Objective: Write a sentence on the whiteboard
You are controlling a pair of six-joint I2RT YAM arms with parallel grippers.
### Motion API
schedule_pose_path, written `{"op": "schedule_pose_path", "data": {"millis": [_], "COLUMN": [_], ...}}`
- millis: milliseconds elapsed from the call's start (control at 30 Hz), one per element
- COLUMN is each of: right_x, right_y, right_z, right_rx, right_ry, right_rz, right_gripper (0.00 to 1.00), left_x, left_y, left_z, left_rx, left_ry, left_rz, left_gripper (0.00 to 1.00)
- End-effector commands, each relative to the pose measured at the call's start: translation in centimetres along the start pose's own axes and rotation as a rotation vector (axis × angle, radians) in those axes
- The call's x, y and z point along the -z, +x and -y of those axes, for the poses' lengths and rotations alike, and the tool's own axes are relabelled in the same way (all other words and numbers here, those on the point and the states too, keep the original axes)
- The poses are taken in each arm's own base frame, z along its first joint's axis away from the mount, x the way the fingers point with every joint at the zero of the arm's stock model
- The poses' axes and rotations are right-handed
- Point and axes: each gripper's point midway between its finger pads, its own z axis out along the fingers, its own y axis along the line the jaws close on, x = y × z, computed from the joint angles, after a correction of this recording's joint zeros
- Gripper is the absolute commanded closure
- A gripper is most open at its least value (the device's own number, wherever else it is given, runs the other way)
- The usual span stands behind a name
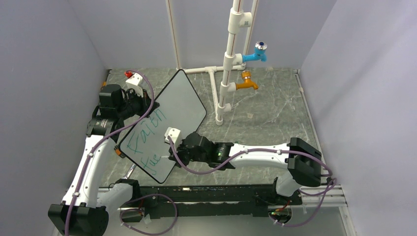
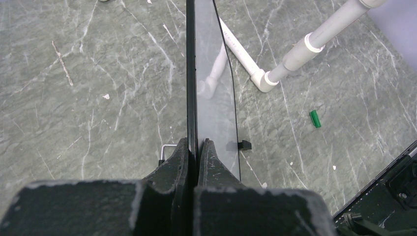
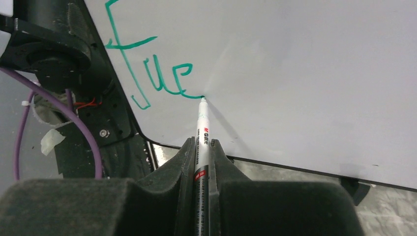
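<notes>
A grey-green marbled table top [image 1: 275, 113] is closed in by plain pale walls [image 1: 49, 59] on three sides. Near the back stands one white pipe stand [image 1: 225, 83] carrying two taps: one blue tap [image 1: 256, 53] above one orange tap [image 1: 246, 84]. There is one whiteboard [image 1: 182, 105], held tilted off the table just left of the pipe stand. Its lower end reaches toward the arm bases. The sentence [image 1: 150, 135] so far runs in two green lines at the end of the board far from the pipe stand, reading "Faith" and below it "Fue". Two arms work here. The left gripper [image 2: 197, 143] has its fingers pressed onto the board's black rim, on the side away from the pipe stand. The right gripper [image 3: 202, 146] pinches one marker [image 3: 202, 132], whose tip touches the board at the end of the "e". One small green cap [image 2: 315, 118] lies on the table near the pipe stand's foot.
</notes>
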Motion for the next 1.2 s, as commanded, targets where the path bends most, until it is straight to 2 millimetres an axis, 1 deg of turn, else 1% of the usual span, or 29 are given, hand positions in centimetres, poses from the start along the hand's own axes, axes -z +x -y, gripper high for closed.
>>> {"op": "schedule_pose_path", "data": {"millis": [0,167,300,533,733,833,967,1167], "right_x": [1.4,2.8,3.5,3.1,3.0,3.0,3.1,3.4], "right_y": [-3.8,-5.0,-5.4,-4.8,-5.2,-5.1,-5.0,-5.4], "right_z": [1.6,1.6,1.6,1.6,1.5,1.2,1.2,1.2], "right_rx": [0.015,0.015,0.010,0.002,0.010,0.019,0.010,0.014], "right_ry": [0.083,0.089,0.091,0.077,0.047,0.007,-0.036,-0.062], "right_rz": [0.103,0.133,0.152,0.143,0.159,0.166,0.180,0.201], "right_gripper": [1.00,1.00,1.00,1.00,1.00,1.00,1.00,1.00], "left_x": [-0.1,0.0,0.0,0.1,0.1,0.1,0.2,0.1], "left_y": [3.0,2.9,2.9,2.8,2.8,2.8,2.7,2.7], "left_z": [-2.3,-2.3,-2.2,-2.2,-2.1,-2.1,-2.0,-1.9], "left_rx": [-0.083,-0.086,-0.085,-0.087,-0.088,-0.087,-0.089,-0.086], "left_ry": [-0.091,-0.091,-0.089,-0.088,-0.087,-0.083,-0.083,-0.077], "left_rz": [-0.098,-0.092,-0.094,-0.090,-0.087,-0.088,-0.081,-0.082], "left_gripper": [1.00,1.00,1.00,1.00,1.00,1.00,1.00,1.00]}}
